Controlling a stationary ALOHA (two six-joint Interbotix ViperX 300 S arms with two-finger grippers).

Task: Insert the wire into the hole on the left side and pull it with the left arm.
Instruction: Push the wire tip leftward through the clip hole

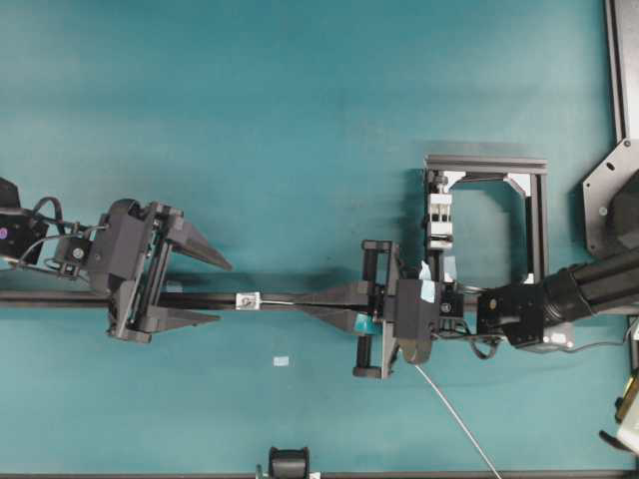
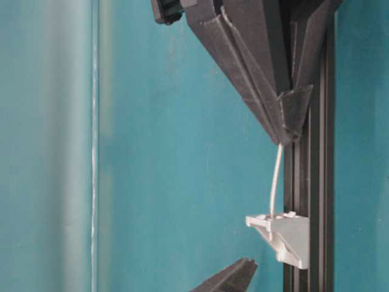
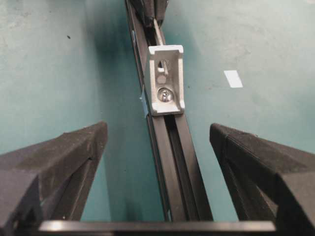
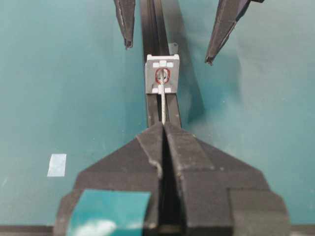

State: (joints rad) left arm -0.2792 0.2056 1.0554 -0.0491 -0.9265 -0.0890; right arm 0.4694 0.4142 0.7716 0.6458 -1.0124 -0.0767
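Overhead: the right gripper point(image 1: 312, 300), jaws closed on the wire point(image 1: 278, 300), faces the white block point(image 1: 248, 300) on the rail point(image 1: 60, 298). Its wrist view shows the tip entering the hole point(image 4: 162, 76). The left gripper point(image 1: 218, 292) gapes wide, empty, astride the rail.

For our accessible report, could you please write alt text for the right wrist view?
The right gripper, shut on the wire, holds its tip at the hole in a small white bracket on a black rail. Beyond, the left gripper is open.
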